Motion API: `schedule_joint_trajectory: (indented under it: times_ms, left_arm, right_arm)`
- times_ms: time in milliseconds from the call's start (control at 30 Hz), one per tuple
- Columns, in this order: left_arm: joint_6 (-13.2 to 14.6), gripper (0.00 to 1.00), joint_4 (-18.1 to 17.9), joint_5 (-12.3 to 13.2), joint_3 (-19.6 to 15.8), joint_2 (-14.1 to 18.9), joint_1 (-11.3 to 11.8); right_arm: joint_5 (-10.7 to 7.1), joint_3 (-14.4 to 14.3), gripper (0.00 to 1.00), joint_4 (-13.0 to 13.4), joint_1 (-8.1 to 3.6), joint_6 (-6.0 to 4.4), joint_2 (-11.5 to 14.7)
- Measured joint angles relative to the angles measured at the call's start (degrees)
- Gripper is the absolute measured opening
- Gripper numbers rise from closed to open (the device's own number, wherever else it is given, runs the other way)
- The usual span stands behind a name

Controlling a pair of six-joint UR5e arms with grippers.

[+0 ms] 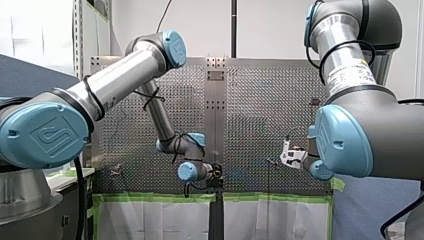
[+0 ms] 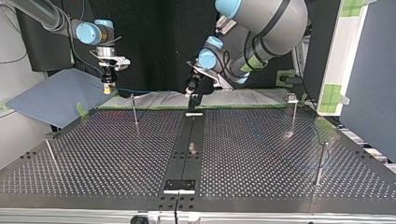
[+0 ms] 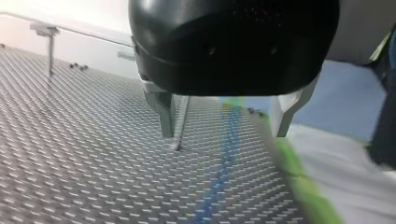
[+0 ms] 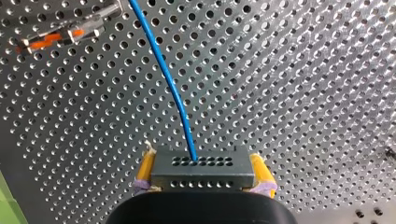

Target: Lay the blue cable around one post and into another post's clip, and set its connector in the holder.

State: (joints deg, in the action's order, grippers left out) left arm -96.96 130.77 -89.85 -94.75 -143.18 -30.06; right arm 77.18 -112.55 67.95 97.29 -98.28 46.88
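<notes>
— The right gripper (image 4: 201,179) grips the connector (image 4: 201,169); its wrist camera shows the blue cable (image 4: 163,70) leaving toward eleven o'clock.
— The left gripper (image 3: 224,133) gapes; only its own camera shows a post (image 3: 182,119) between.

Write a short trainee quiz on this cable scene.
1. True or false: my right gripper is shut on the connector.
2. What comes out of the connector? A. red rope B. blue cable C. yellow hose
3. Fill in: my left gripper is ____.
Key: 1 true; 2 B; 3 open.
</notes>
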Motion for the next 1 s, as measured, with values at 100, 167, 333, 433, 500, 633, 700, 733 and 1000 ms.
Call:
schedule_joint_trajectory:
  times_ms: [100, 167, 333, 433, 500, 633, 700, 733, 1000]
  left_arm:
    - [1.64, 1.00, -1.66, 0.00, 0.48, 1.19, -0.14]
    - [2.69, 1.00, -2.23, -0.01, 0.81, 1.62, -0.27]
    - [4.28, 1.00, -1.63, -1.33, 1.21, 1.96, -0.64]
    - [4.85, 1.00, -1.06, -2.73, 1.16, 2.00, -0.96]
    - [5.29, 1.00, -0.70, -3.50, 1.15, 2.00, -1.19]
    - [5.99, 1.00, 0.09, -3.98, 1.11, 2.00, -1.71]
    - [6.39, 1.00, 0.51, -4.00, 0.97, 2.00, -2.06]
    - [6.58, 1.00, 0.63, -4.01, 0.82, 2.00, -2.21]
    - [7.26, 1.00, -0.02, -4.12, -0.56, 1.94, -3.56]
  right_arm:
    - [0.00, 0.00, 0.00, 0.00, -0.06, 0.00, -0.02]
    - [0.00, 0.00, 0.00, 0.00, -0.09, 0.00, -0.02]
    - [0.03, 0.00, 0.00, -0.02, -0.15, 0.00, 0.00]
    - [0.06, -0.01, 0.00, -0.01, -0.18, 0.00, 0.00]
    - [0.06, 0.00, 0.00, -0.01, -0.18, 0.00, 0.00]
    - [0.06, 0.00, 0.00, -0.03, -0.26, 0.00, -0.02]
    - [0.07, 0.00, 0.00, -0.03, -0.29, 0.00, -0.02]
    - [0.08, 0.00, 0.00, -0.03, -0.30, 0.00, -0.02]
    - [0.09, -0.01, 0.00, 0.09, -0.31, 0.00, -0.01]
